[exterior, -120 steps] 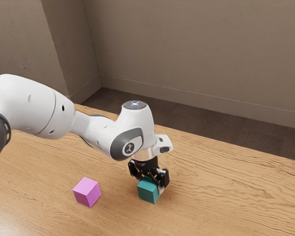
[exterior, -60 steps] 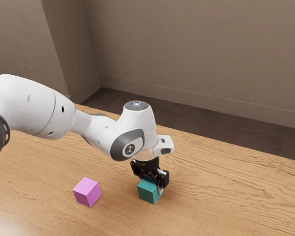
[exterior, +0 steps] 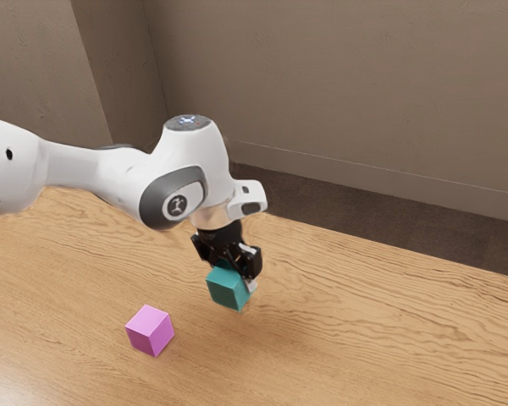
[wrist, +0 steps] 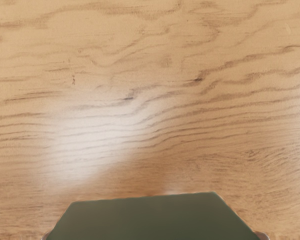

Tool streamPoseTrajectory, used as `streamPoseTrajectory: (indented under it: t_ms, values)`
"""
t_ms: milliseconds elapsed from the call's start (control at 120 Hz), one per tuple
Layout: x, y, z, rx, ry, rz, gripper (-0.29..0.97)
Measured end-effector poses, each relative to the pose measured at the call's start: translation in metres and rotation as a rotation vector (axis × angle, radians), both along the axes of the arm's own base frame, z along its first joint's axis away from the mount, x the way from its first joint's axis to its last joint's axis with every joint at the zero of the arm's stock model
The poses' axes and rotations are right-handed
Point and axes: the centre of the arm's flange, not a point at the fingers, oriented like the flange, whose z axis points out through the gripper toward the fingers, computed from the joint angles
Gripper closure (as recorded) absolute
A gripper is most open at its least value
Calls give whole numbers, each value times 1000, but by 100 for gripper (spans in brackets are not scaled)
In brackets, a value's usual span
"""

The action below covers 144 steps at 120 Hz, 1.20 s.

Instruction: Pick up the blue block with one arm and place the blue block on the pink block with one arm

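In the exterior view the white Franka arm (exterior: 110, 173) enters from 9 o'clock, its base cut off by the frame edge. Its black end effector (exterior: 230, 275) points down and pinches the blue block (exterior: 229, 290) from two sides. The block reads more teal than blue. It hangs tilted, one corner lowest, clear of the wooden tabletop (exterior: 389, 321). The fingers (exterior: 252, 264) cover its upper part, so the exact contact faces are hard to make out.

The pink block (exterior: 149, 330) sits flat on the tabletop at about 8 o'clock from the held block, well apart from it and touching nothing else.

In the wrist view the blue block (wrist: 150, 217) is a dark, blurred shape just under the hand, cut off by the frame edge, with only its angled upper outline legible. Beyond it lies bare wood grain of the tabletop (wrist: 140, 100) with a pale glare patch.
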Motion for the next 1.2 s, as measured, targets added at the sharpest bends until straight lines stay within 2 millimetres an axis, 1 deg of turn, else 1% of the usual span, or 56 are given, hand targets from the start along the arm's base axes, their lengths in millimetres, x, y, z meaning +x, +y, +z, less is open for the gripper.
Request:
streamPoseTrajectory:
  t_ms: [33,83,150,192,275,300,333,375,458,517,542,592,642,675,767,917,1042,1200]
  values:
    - [-4,11,10,12,-1,5,32]
    - [-7,28,19,43,0,8,31]
    - [-11,54,23,82,11,19,31]
    - [-12,79,25,94,18,48,31]
    - [-12,142,27,105,34,139,31]
    - [-12,153,25,109,41,155,31]
    - [-12,161,22,114,50,162,31]
    - [-11,162,16,121,62,158,31]
    - [-7,157,2,127,84,141,31]
    - [-6,152,-2,122,89,132,31]
    - [-7,150,-1,118,87,127,31]
    - [-11,146,7,106,73,116,31]
    - [-24,145,18,84,58,107,31]
    - [-33,145,18,75,59,103,31]
    - [-50,142,8,58,83,95,31]
    - [-62,137,-14,48,107,84,31]
    - [-64,138,-28,50,110,71,31]
    - [-65,138,-35,50,97,43,30]
